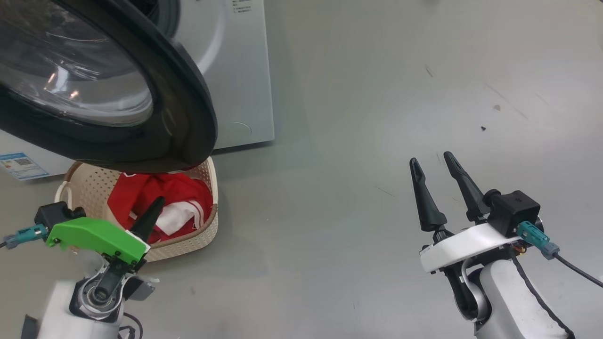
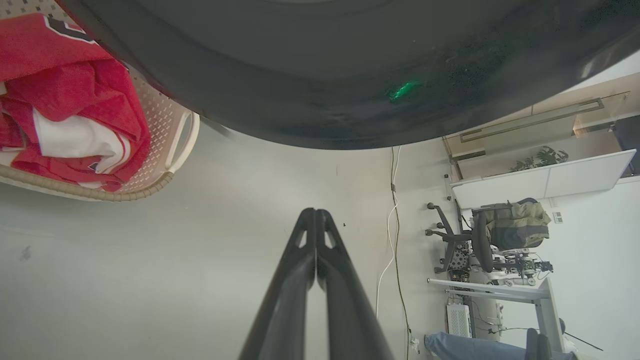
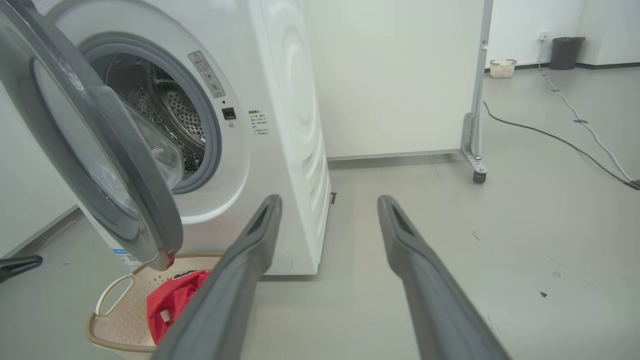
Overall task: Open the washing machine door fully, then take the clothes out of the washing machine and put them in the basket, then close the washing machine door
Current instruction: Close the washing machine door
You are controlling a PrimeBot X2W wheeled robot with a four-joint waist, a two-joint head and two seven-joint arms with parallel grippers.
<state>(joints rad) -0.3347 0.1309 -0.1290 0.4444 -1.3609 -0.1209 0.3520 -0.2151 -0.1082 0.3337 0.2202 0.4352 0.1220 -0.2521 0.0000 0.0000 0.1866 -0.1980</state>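
The stiff, glossy door [image 1: 188, 103] should swing easily if pushed at its rim's free edge; left fingers [image 2: 297, 280] pinched shut and empty, right fingers [image 1: 426, 202] wide.

washing machine [image 3: 290, 125]: on the floor [image 1: 377, 117], to the robot's left front.
basket [image 1: 89, 188]: on the floor, just before the washing machine.
clothes [image 1: 141, 193]: in the basket.
washing machine door [image 1: 188, 108]: swung out before the drum mouth, its lower rim over the basket.
left gripper [image 1: 159, 201]: jaws near the basket and the door's lower rim, apart from both.
right gripper [image 1: 430, 157]: well to the right of the basket, over the floor.
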